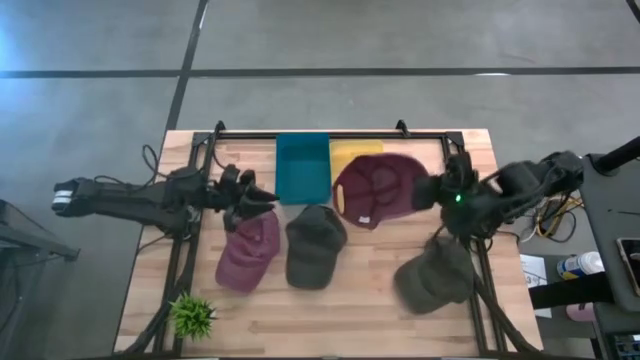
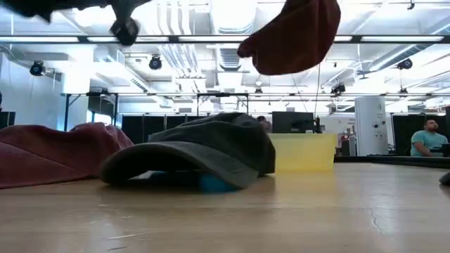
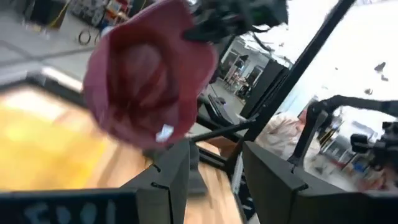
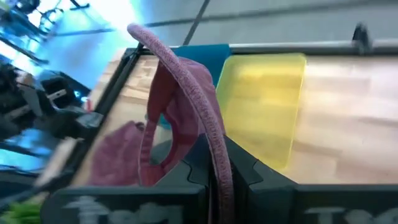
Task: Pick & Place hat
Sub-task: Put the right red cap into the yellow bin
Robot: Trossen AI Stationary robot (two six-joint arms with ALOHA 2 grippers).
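Note:
A maroon hat (image 1: 378, 190) hangs in the air above the yellow bin (image 1: 350, 150), held by my right gripper (image 1: 427, 192), which is shut on it. The low view shows this hat (image 2: 295, 35) high above the table. My left gripper (image 1: 258, 203) is open and hovers left of the hat, over a second maroon hat (image 1: 248, 250) that lies crown up on the wood. In the left wrist view the held hat (image 3: 146, 74) turns its hollow inside toward my left gripper (image 3: 217, 180). My right gripper (image 4: 221, 165) pinches the maroon hat's brim (image 4: 214, 140) between its two fingers, slanting down from the table's right side. The brim runs edge-on up out of the fingers. The hat is lifted clear, its crown (image 4: 174, 106) reaching out past the fingertips over the bins.
A teal bin (image 1: 303, 167) sits beside the yellow bin at the far edge. Two olive hats lie on the table, one mid-table (image 1: 315, 245) and one near the right edge (image 1: 435, 275). A small green plant (image 1: 192, 315) stands at the near left corner. A black frame rims the table.

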